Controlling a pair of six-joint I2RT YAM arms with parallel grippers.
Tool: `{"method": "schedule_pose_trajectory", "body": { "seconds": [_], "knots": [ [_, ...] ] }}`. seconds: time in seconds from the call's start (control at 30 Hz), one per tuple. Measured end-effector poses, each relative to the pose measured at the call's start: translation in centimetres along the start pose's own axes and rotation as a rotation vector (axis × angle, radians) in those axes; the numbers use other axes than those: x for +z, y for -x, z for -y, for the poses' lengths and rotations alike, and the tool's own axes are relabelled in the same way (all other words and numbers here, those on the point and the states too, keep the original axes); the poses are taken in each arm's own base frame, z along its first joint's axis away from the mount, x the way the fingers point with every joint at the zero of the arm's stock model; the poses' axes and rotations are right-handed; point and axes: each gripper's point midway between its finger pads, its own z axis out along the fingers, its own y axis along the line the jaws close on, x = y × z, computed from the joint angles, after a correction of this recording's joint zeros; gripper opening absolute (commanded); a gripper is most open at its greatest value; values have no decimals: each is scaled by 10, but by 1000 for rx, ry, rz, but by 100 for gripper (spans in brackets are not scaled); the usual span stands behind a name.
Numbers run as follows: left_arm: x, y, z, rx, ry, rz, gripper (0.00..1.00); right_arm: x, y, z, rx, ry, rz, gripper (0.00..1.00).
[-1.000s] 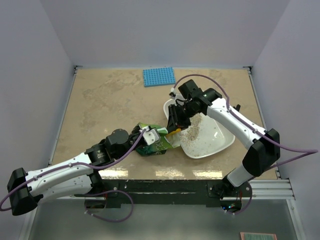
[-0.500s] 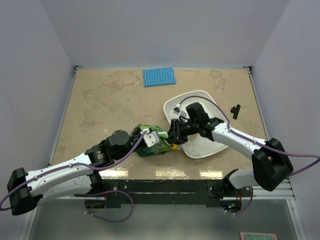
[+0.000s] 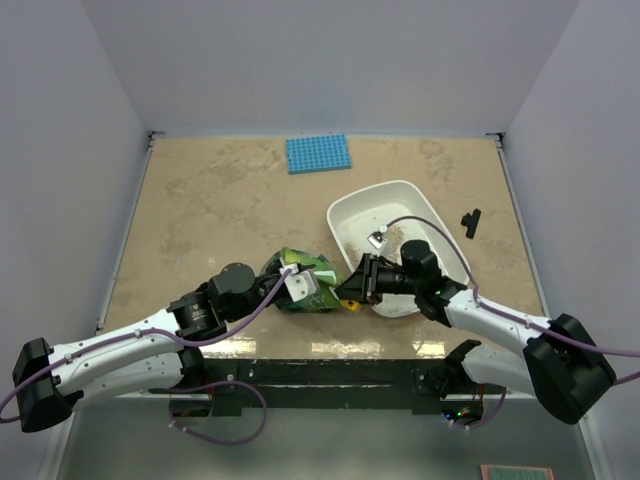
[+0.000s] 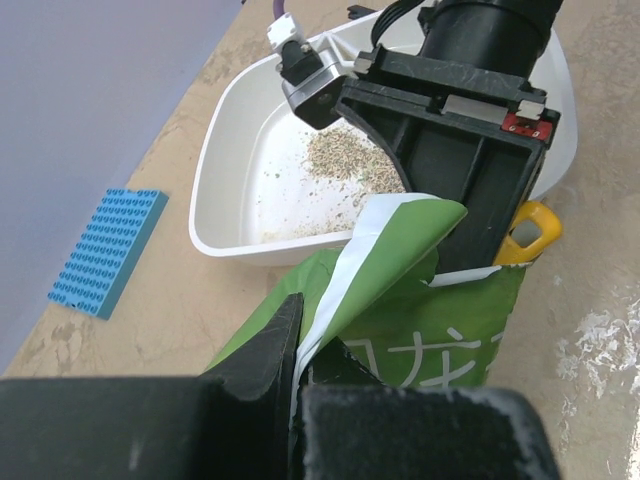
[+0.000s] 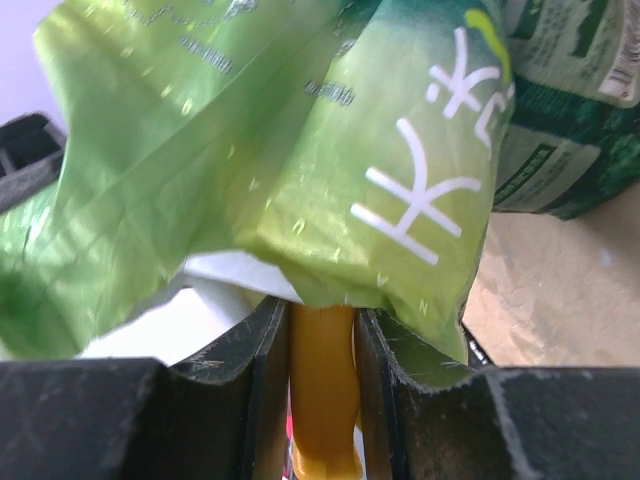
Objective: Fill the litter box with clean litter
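Scooping well, I judged, called for the left gripper, clamped shut on the green bag lip, to hold the mouth wide. The right gripper, pinched on the yellow scoop handle, should dig deep and lift level. The litter box sat at 3 o'clock from the table's centre, open side up. Its long axis ran roughly 11 to 5 o'clock. A thin patch of clean litter lay inside. The bag lay at its 8 o'clock corner.

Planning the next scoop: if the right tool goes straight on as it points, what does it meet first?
The green bag: the right tool, shut on the yellow scoop, points into its mouth, foil draped over the handle. Depth inside is hidden.
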Motion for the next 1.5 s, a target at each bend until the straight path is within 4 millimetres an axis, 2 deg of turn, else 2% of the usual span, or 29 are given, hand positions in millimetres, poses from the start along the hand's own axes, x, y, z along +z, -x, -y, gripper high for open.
{"method": "schedule_pose_trajectory", "body": {
  "seconds": [0.7, 1.2, 1.5],
  "knots": [
    [2, 6, -5, 21, 19, 23, 0, -66, -36, -32, 84, 177, 163, 0],
    [8, 4, -3, 20, 16, 28, 0, -102, -55, -24, 139, 157, 250, 0],
    [9, 3, -2, 21, 14, 27, 0, -117, -57, -27, 173, 91, 285, 0]
  ]
}}
